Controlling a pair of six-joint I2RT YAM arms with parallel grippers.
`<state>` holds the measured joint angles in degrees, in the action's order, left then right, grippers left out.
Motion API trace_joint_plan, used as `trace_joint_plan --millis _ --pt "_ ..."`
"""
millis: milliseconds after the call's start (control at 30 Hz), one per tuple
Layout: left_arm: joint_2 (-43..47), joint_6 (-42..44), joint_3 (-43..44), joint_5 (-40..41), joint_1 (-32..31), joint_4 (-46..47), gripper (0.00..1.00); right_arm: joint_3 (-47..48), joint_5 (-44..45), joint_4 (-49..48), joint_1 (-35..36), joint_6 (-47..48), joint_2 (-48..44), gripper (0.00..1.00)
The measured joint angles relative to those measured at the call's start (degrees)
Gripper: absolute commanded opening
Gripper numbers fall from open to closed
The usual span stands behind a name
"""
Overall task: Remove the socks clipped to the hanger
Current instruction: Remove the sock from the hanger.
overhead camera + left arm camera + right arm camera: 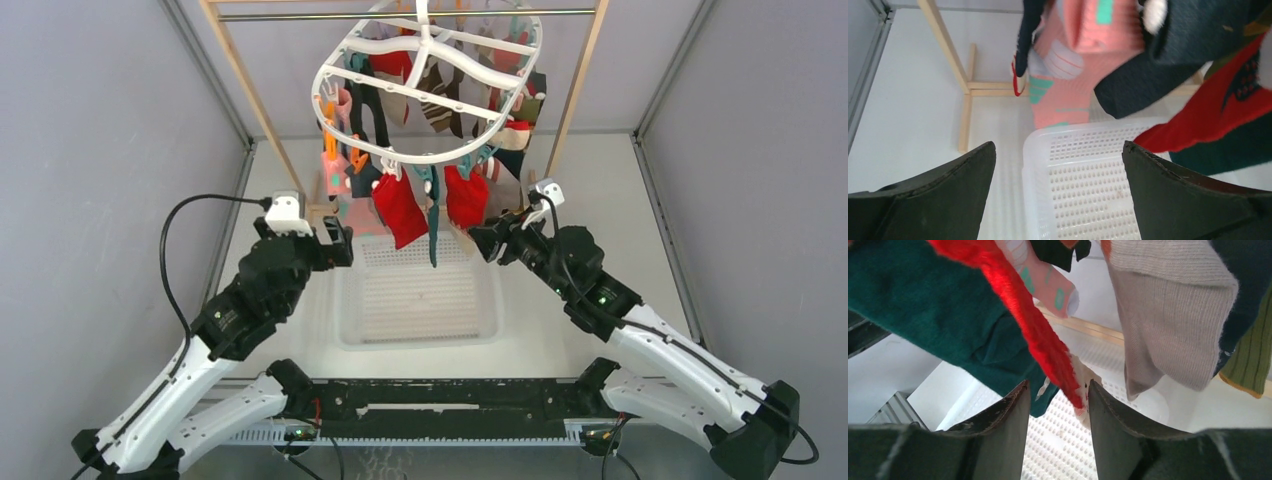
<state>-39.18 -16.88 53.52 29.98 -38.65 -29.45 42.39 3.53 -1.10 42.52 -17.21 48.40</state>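
Observation:
The white oval hanger point(325, 118) hangs from a rail, and several socks are clipped round it. Two red socks point(400, 208) and a dark teal one point(434, 225) dangle at its near side. My right gripper point(480, 240) is just right of them. In the right wrist view its jaws point(1058, 385) stand apart, with the toe of a red sock point(1033, 325) hanging between the tips, close to the right finger; a teal sock point(933, 305) hangs beside it. My left gripper point(340, 245) is wide open and holds nothing point(1059, 147), below a salmon pink sock point(1073, 75).
A white mesh basket point(350, 330) sits on the table under the hanger, between both grippers. The wooden rack's legs point(250, 90) rise behind left and right, and its foot point(965, 120) lies on the table. A beige sock point(1168, 325) and an olive one point(1248, 360) hang right of the right gripper.

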Motion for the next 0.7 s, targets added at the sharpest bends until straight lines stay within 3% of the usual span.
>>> trace_joint_plan --millis 200,700 --pt "0.66 -1.03 -4.26 6.49 -9.57 1.44 1.0 -0.02 0.66 -2.84 0.42 0.02 4.26 0.52" --pt "0.48 -5.9 -7.48 10.93 -20.37 2.08 1.0 -1.68 -0.44 -10.54 1.6 -1.38 10.67 0.5"
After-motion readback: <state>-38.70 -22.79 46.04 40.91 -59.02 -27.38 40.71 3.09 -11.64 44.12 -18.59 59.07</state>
